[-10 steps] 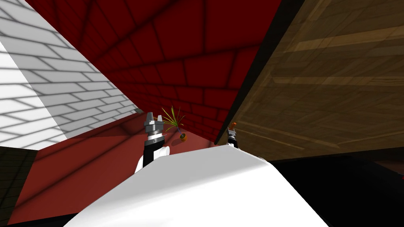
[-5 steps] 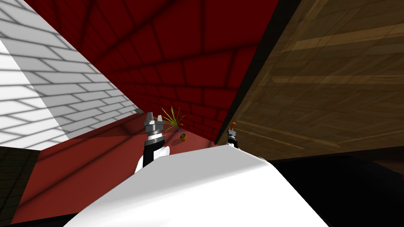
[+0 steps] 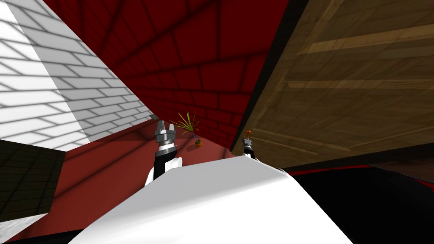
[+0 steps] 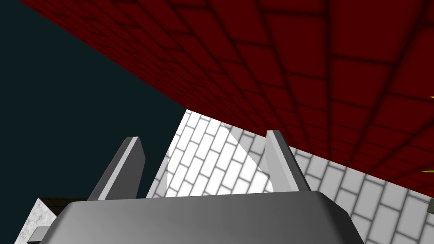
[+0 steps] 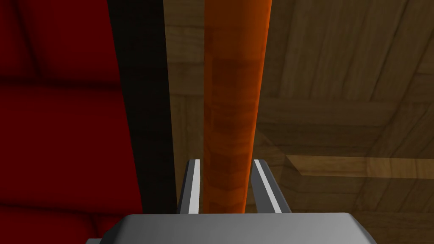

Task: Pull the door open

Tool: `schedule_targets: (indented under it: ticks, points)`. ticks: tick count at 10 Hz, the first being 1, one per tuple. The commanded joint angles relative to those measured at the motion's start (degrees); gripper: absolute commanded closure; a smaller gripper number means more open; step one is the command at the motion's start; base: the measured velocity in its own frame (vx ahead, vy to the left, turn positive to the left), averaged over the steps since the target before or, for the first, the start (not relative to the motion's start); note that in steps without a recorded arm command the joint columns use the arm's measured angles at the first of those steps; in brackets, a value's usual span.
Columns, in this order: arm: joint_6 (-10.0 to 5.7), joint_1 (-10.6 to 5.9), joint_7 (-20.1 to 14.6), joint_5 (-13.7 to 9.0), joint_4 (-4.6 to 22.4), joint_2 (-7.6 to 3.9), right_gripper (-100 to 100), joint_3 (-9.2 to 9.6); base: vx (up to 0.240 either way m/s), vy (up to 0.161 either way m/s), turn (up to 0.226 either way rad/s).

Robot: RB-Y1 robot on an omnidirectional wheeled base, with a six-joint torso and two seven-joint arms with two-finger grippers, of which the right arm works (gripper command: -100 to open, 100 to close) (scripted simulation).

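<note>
At the door [image 3: 360,84] edge, approx 1 o'clock in head view, R hand [image 5: 226,163] is open around the orange handle [image 5: 233,84], fingers not yet pressing its sides. Wooden door spans 1-3 o'clock. L hand [image 4: 204,136] at 11 o'clock, fingers wide apart, holding nothing, w/ potted plant [image 3: 189,127] just beyond.
</note>
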Motion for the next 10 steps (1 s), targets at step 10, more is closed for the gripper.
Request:
schedule_targets:
  ticks: [10]
  points:
    - [0.60, 1.03, -4.28, 3.41, -2.80, -2.31, 100, 6.63, -0.209, -0.009, 0.059]
